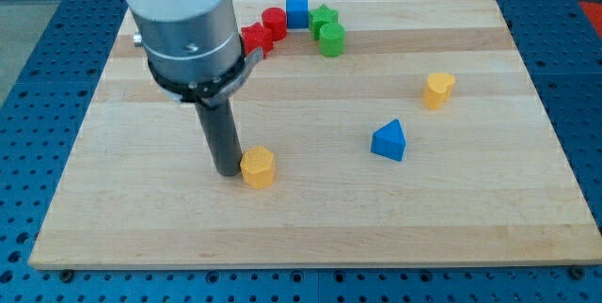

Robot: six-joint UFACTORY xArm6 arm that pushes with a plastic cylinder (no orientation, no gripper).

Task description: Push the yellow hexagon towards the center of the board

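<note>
The yellow hexagon lies on the wooden board, left of the board's middle and a little below it. My tip stands on the board right against the hexagon's left side, touching it or nearly so. The rod rises from there into the grey arm body, which covers the board's upper left.
A second yellow block sits at the right. A blue triangular block lies right of the middle. At the top are a red block, a red cylinder, a blue cube, a green star-like block and a green cylinder.
</note>
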